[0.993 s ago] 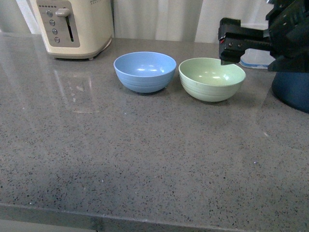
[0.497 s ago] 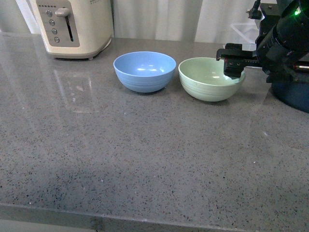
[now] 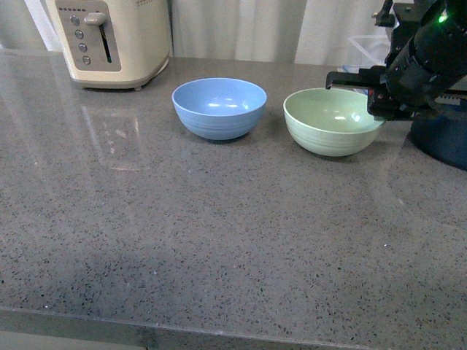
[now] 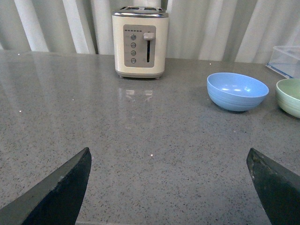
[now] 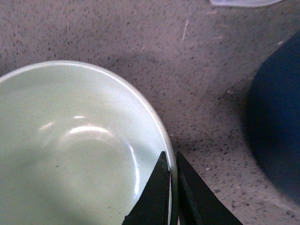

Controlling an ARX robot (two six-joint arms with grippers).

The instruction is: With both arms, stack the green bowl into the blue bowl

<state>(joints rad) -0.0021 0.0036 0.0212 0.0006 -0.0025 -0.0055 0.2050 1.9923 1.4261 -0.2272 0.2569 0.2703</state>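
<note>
My right gripper (image 3: 373, 98) is pinched onto the green bowl (image 3: 332, 122) at its right-hand rim, one finger inside and one outside, and the bowl seems to rest on the speckled grey counter (image 3: 219, 240). The blue bowl (image 3: 219, 108) lies directly left of it — near but apart — so I judge the carry goes leftward. Both bowls are round, glossy and smooth. My left gripper (image 4: 168, 151) hangs wide open, well back from both.

Two bowls stand on the one table (image 3: 219, 240): one blue bowl (image 3: 219, 107) and one green bowl (image 3: 332, 120). There is one toaster (image 3: 109, 40), one dark blue pot (image 3: 441, 142) and one clear box (image 4: 287, 60). One black arm (image 3: 430, 55) shows in the front view.
</note>
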